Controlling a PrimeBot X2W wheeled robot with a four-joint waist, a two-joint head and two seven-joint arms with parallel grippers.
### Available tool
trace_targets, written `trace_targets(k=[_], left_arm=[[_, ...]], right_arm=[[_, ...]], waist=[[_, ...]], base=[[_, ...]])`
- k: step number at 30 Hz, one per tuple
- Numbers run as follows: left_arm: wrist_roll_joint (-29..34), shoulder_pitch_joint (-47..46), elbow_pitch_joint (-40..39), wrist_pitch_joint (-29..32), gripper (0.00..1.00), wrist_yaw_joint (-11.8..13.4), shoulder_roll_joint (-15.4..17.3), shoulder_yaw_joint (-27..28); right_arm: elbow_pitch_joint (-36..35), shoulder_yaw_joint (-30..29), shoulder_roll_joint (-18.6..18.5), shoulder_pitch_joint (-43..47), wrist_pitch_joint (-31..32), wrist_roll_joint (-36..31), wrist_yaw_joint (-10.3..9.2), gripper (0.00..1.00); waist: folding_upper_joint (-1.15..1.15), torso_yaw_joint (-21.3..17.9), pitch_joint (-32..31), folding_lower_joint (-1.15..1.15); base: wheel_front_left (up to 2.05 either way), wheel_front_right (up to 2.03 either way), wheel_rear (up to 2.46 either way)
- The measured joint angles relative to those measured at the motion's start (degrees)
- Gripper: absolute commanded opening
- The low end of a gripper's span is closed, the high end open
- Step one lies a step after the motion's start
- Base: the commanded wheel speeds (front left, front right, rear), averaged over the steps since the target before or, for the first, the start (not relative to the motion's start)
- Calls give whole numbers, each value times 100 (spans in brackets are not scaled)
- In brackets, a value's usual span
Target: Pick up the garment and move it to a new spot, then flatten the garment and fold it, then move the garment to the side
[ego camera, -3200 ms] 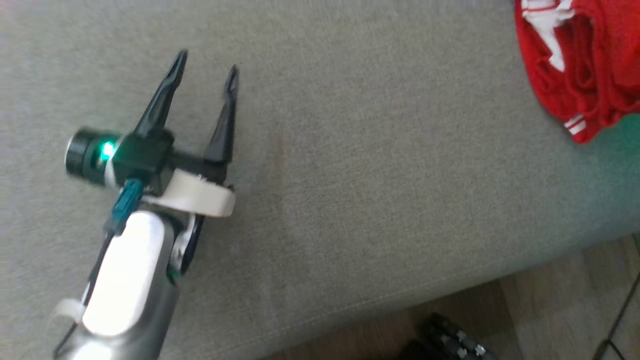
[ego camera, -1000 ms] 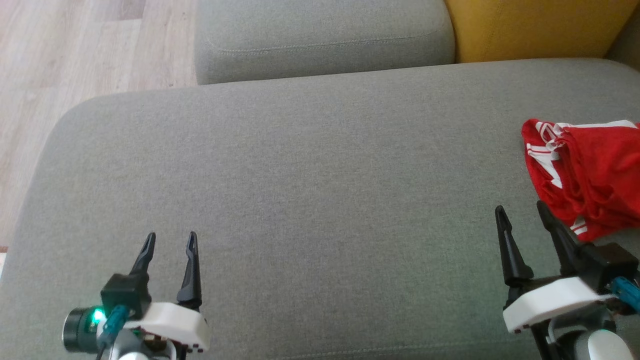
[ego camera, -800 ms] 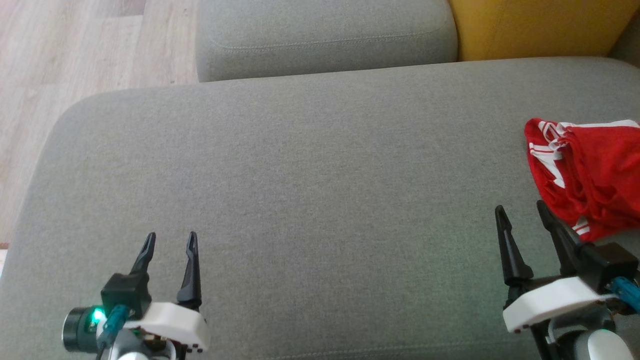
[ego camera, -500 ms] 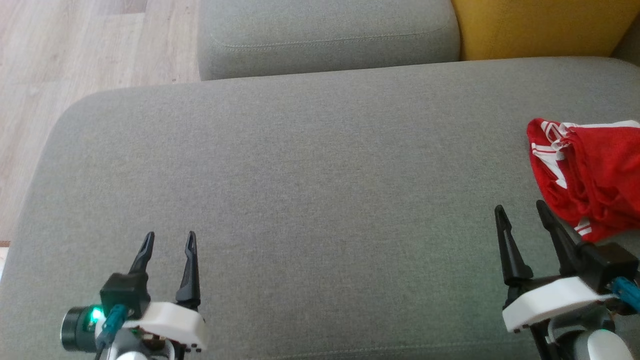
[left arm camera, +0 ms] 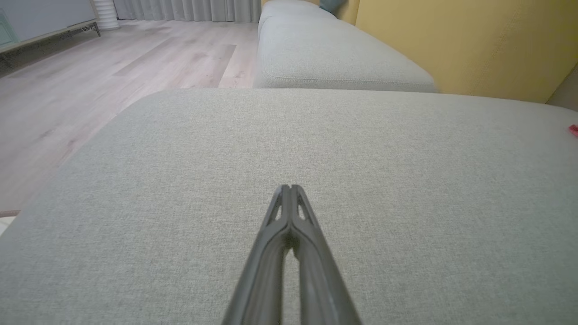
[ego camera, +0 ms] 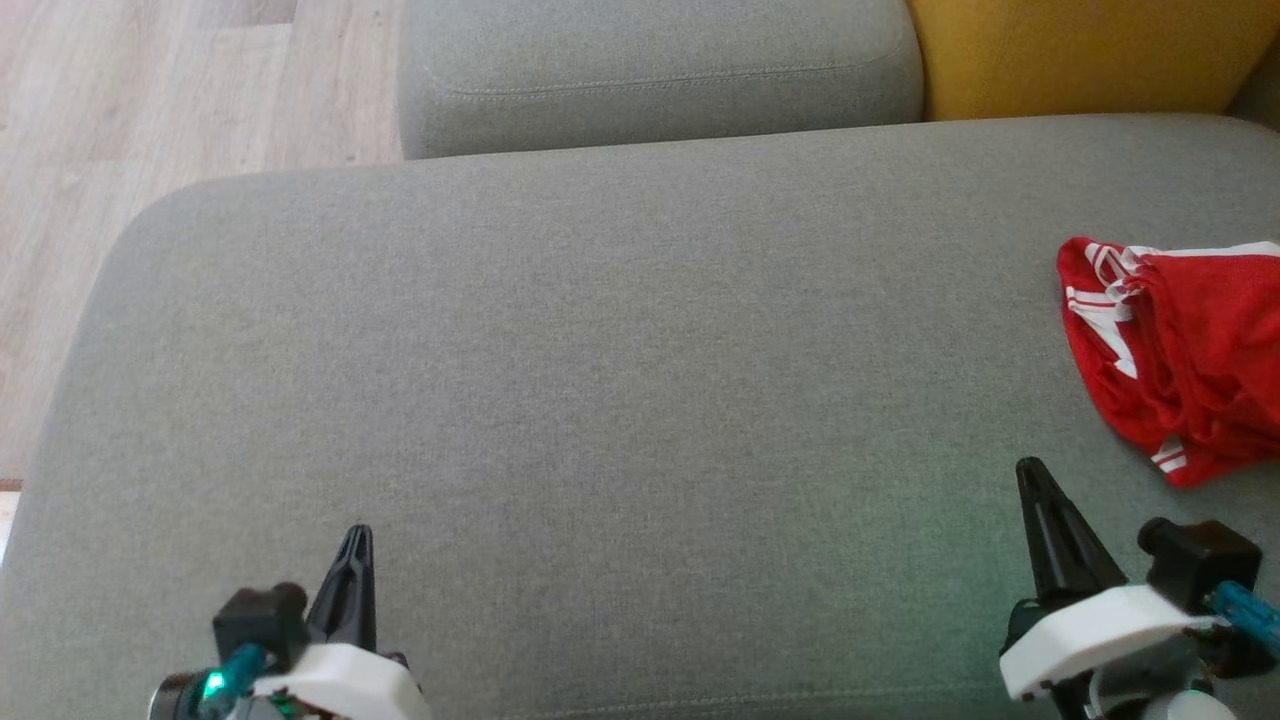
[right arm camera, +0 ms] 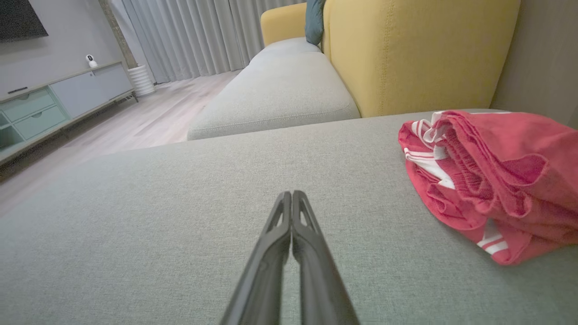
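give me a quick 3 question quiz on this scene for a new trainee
1. True or false: the right claw grips the red garment.
2. The garment lies on: A a table, B the grey sofa seat, C a basket.
3. Fill in: the left claw is ___ (open or shut).
Key: 1 false; 2 B; 3 shut.

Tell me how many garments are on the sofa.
1: the crumpled red fabric garment with white stripes lies at the right end of the grey fabric seat cushion. Its right side is cropped; another may be hidden.
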Motion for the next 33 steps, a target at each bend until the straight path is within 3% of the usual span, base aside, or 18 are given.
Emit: trace_targets(k=[33], left_arm=[[-2098,-183,178,363,0,-491,-123,475]], right_arm=[[375,-100,0,-227,12,2218,-1,0]], waist=[[0,39,21,0]], base=[[0,0,0]])
